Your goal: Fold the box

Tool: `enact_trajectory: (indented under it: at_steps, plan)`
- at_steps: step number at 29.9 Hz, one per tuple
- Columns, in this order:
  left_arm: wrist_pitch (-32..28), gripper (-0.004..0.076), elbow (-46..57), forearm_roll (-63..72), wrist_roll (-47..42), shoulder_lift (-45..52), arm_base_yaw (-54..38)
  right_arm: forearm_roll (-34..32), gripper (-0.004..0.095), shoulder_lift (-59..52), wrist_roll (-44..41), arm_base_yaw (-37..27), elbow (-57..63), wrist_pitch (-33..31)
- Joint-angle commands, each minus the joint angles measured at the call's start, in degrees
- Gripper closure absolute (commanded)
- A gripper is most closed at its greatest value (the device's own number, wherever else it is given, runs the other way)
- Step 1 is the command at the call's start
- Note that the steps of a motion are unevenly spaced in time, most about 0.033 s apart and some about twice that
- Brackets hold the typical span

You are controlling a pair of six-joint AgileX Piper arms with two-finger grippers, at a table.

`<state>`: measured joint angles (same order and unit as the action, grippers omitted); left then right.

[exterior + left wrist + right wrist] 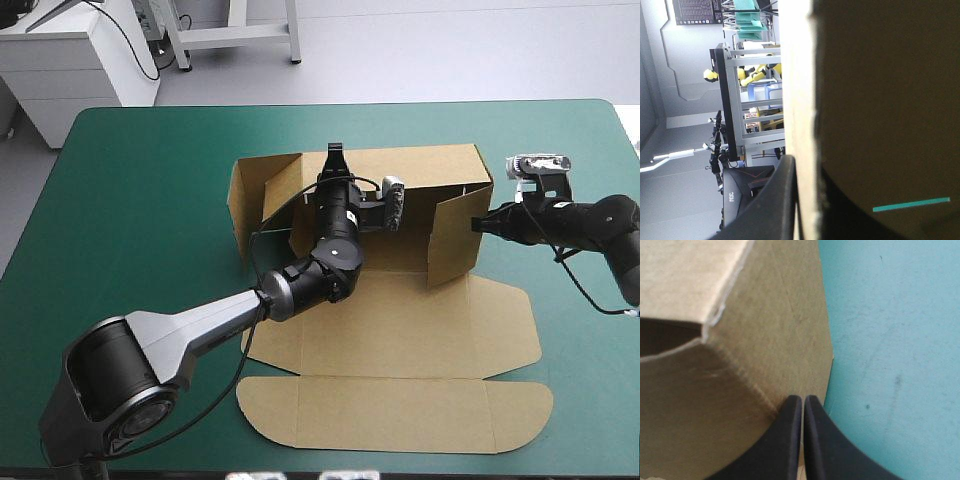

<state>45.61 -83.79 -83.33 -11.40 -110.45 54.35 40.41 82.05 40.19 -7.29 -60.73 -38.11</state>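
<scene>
On the table's teal-green cover (150,200), the cut brown board box (400,330) sits mid-table, with its rear and side walls raised and its lid flat toward the near edge. My left gripper (335,152) pinches the rear wall's (440,165) top edge, the sheet clamped between its black fingers (780,200). My right gripper (477,222) has its fingers pressed together, tips against the right side wall (450,240).

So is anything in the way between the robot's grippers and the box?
Nothing visible is. The left gripper grips the back wall of the box, and the right gripper sits right at its side wall.
</scene>
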Motion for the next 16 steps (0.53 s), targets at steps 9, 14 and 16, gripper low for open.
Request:
enact_trajectory:
  at_steps: [9, 14, 16]
  plan:
    - [-4.3, 0.0732, 0.2, 1.5, -0.7, 0.3, 1.2, -2.0, 0.0435, -2.4, 11.8, -0.3, -1.2, -0.2]
    - [-4.2, 0.0732, 0.2, 1.4, -1.1, 0.3, 1.2, -2.1, 0.0433, -2.4, 18.5, -0.3, -1.7, -3.6]
    - [-4.2, 0.0732, 0.2, 1.4, -1.1, 0.3, 1.2, -2.1, 0.0432, -2.5, 19.1, -0.3, -2.4, -4.7]
